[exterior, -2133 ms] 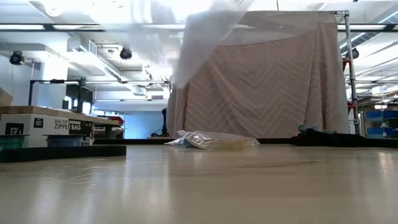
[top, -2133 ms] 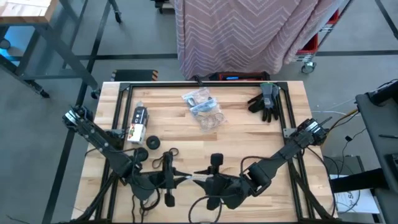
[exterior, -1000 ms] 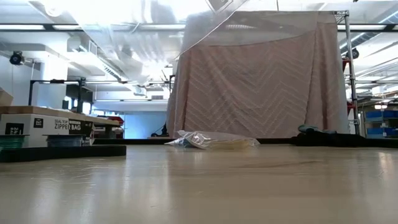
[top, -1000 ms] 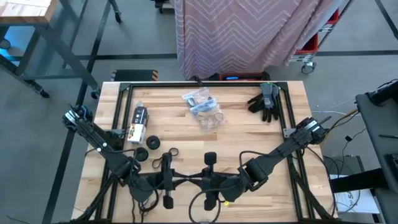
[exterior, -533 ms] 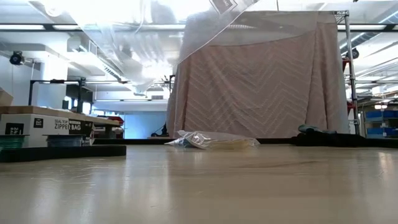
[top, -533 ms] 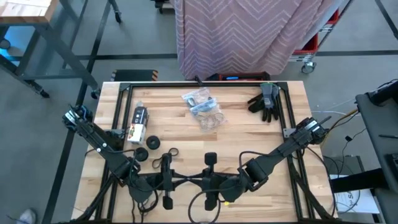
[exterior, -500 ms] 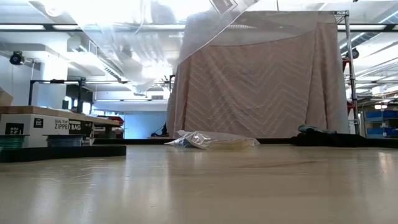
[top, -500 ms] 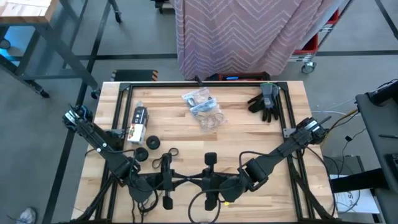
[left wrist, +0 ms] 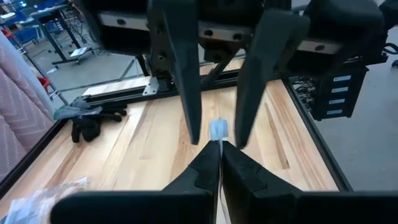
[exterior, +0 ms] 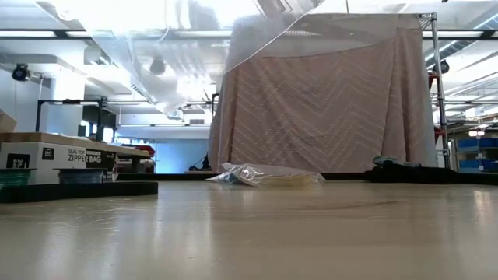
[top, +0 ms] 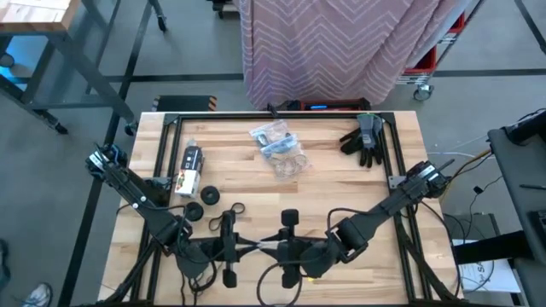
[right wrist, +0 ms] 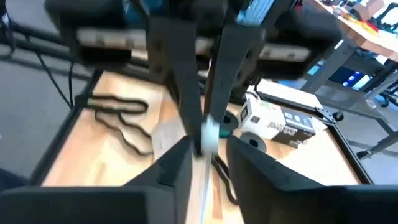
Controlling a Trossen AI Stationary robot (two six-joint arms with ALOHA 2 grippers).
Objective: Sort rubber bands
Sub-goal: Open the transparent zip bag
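My left hand (left wrist: pixel 219 152) is pinched closed on the edge of a clear bag (exterior: pixel 194 54), at the middle of the tabletop's (top: pixel 341 183) near edge. My right hand (right wrist: pixel 209 146) faces it tip to tip, its fingers apart on either side of that pale edge. Loose black rubber bands (top: pixel 235 209) lie near the near edge, left of centre. Blue and tan rubber bands sit inside a second clear bag (top: pixel 280 149) near the middle of the far edge.
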